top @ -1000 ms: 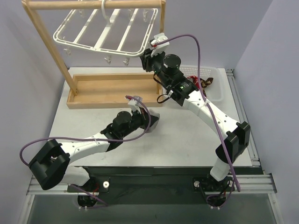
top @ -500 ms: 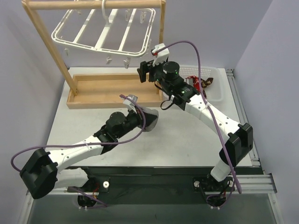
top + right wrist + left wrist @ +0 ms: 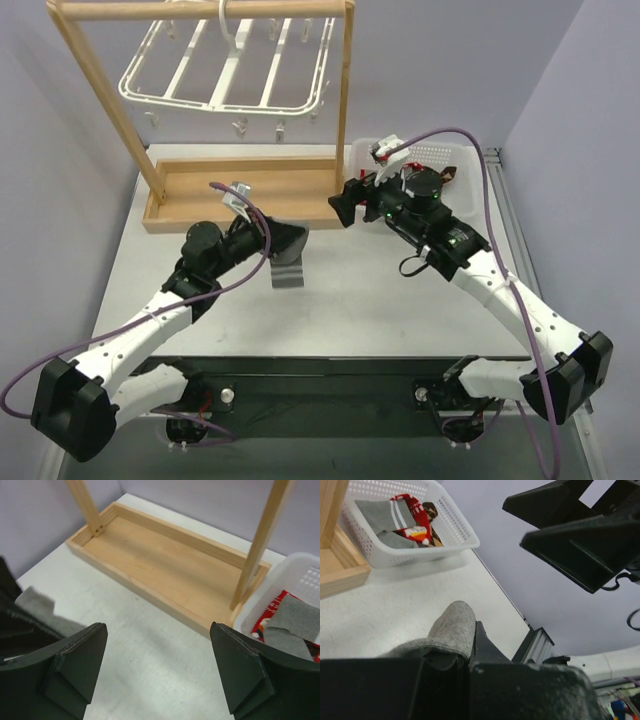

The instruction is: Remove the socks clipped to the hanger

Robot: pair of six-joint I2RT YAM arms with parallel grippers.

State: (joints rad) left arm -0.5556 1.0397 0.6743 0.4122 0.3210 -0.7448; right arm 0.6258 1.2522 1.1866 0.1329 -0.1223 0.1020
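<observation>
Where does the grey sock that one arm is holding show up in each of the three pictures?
Top external: the grey sock hangs just left of the picture's centre.
Left wrist: the sock pokes up at bottom centre, close to the lens.
Right wrist: the sock sits at the left edge.
Shared landmark: the white basket, upper right, upper left and right edge in that order.

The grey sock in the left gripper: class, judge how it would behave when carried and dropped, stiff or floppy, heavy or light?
Probably floppy: the grey sock hangs limp from the left gripper rather than holding a shape. Likely light, since a pinch at one end seems to carry it. Its fuzzy, felt-like surface suggests it will not slip or roll.
</observation>
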